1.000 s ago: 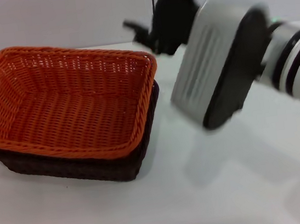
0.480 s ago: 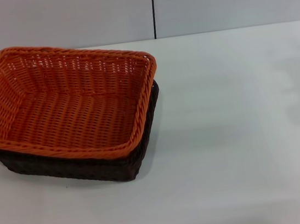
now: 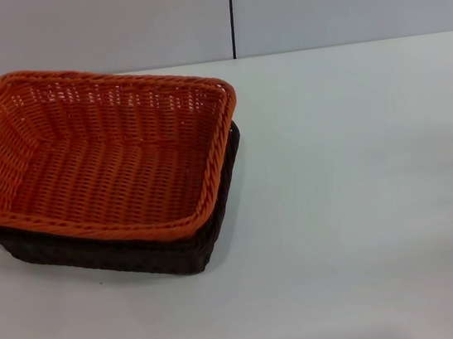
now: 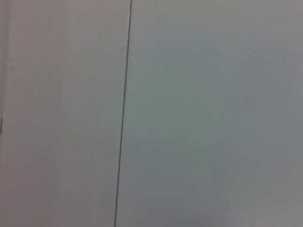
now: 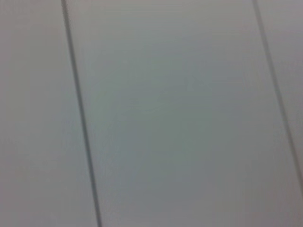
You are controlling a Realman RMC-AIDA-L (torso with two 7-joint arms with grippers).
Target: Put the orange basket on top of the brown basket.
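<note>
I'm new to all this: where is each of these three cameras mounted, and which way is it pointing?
Head view: on the robot's head, looking forward and down at the white table, where the orange basket sits nested in the brown basket; no arm shows.
Left wrist view: on the left arm, facing a pale panelled wall; no fingers show.
Right wrist view: on the right arm, facing similar seamed panels; no fingers show.
Shared: both wrist views show only wall, no baskets.
</note>
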